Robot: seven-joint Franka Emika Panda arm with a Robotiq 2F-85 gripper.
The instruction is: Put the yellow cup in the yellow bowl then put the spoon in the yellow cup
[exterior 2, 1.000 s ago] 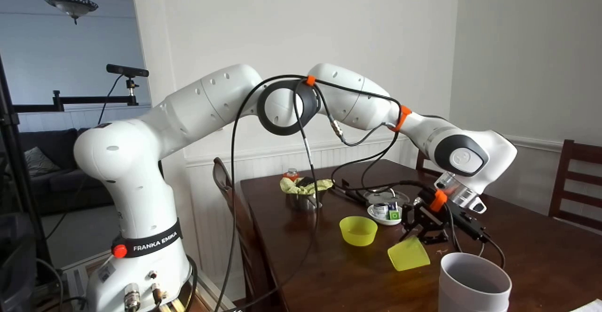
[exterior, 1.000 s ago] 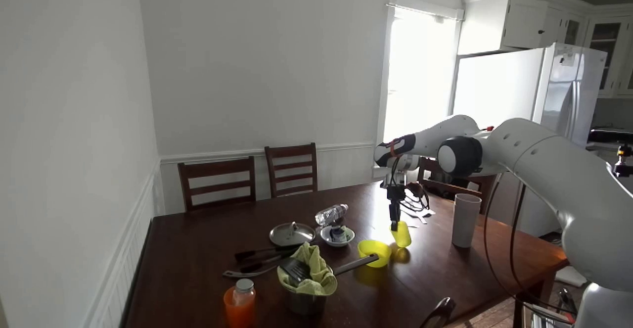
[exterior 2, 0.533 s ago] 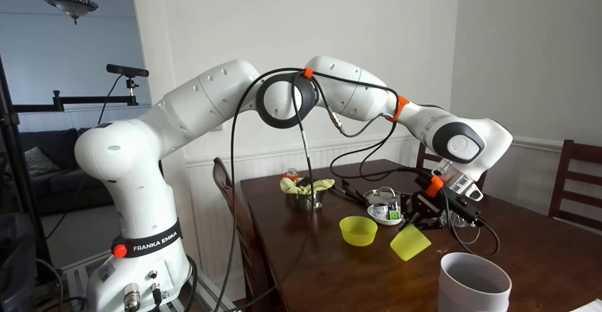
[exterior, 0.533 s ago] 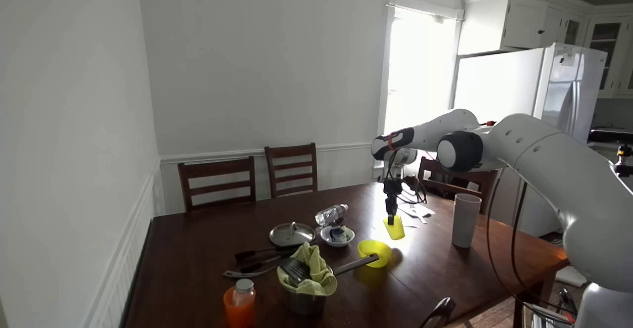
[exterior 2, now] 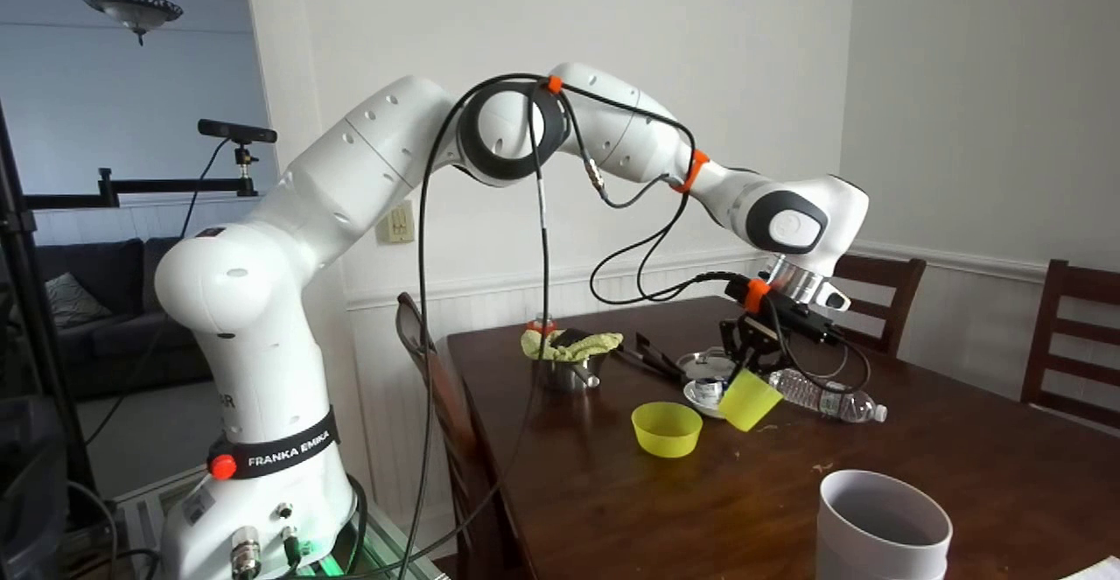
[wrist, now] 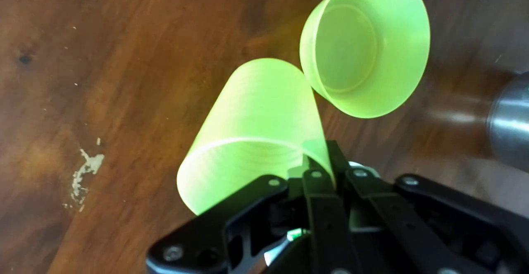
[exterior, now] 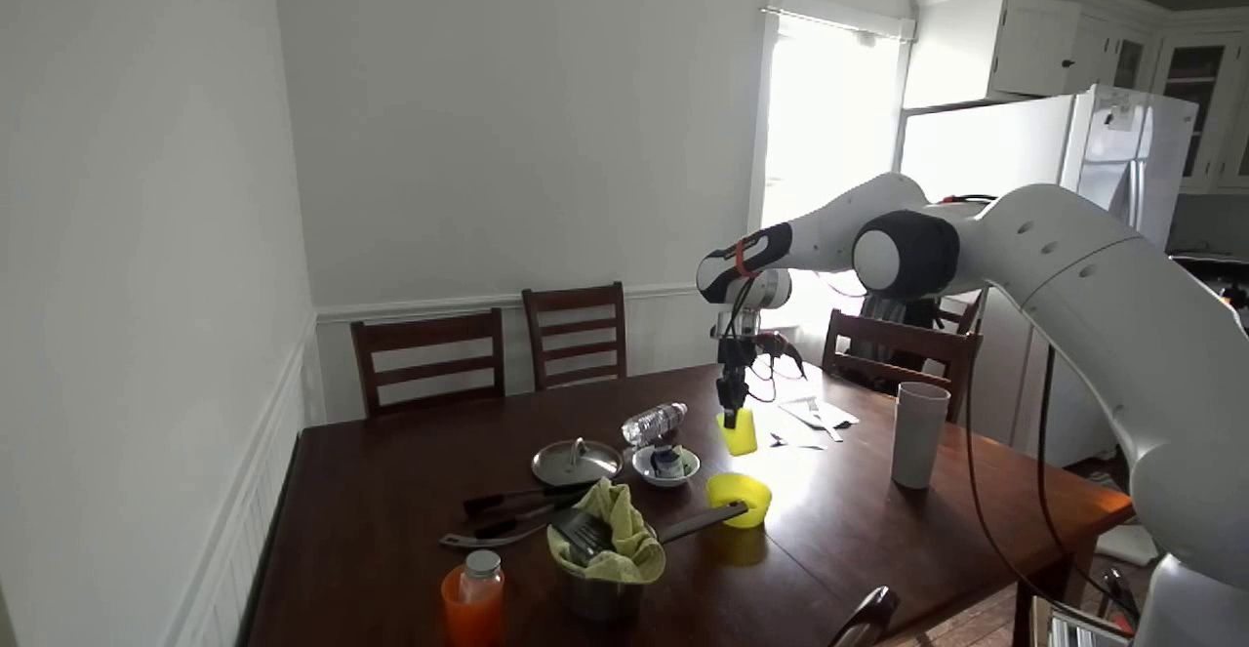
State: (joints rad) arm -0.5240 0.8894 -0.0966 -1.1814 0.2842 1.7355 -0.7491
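My gripper (wrist: 324, 158) is shut on the rim of the yellow cup (wrist: 264, 100), one finger inside and one outside the wall. The cup hangs tilted above the table in both exterior views (exterior: 742, 435) (exterior 2: 751, 401), mouth toward the gripper (exterior: 730, 417). The yellow bowl (exterior 2: 667, 440) stands upright and empty on the table. It shows at the upper right of the wrist view (wrist: 396, 59) and below the cup in an exterior view (exterior: 758, 508). A light utensil (exterior: 800, 443) lies near a white napkin; I cannot tell whether it is the spoon.
A metal pot (exterior: 600, 600) with a green cloth has its handle (exterior: 698, 522) pointing at the bowl. A small white bowl (exterior: 642, 472) with packets, a plastic bottle (exterior 2: 840, 401) and a lid (exterior: 556, 466) lie nearby. A grey tumbler (exterior 2: 875, 532) and orange cup (exterior: 473, 618) also stand there.
My gripper has lifted the yellow cup higher and carried it left in both exterior views. The cup stays in the fingers. The bowl has not moved.
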